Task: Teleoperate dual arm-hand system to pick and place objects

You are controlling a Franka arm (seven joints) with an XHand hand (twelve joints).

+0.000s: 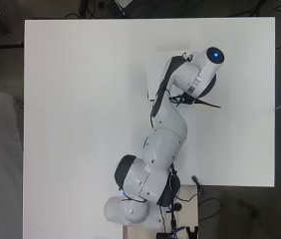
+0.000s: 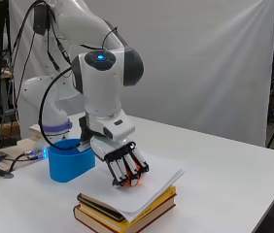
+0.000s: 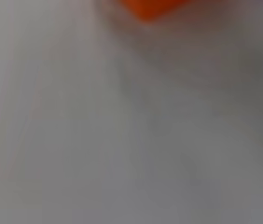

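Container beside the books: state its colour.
Blue; the container shows best in the side view.

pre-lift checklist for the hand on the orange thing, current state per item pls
1. Hand over the orange object: ok, fingers reach down around it.
2. Grip closed on the object: cannot tell, fingers hide the contact.
3. Object resting on the white sheet: ok.
4. Sheet secured to the stack of books: cannot tell, it may drag when lifted.
5. Blue bin upright beside the books: ok.
6. Path from hand to bin: ok, nothing stands between them.
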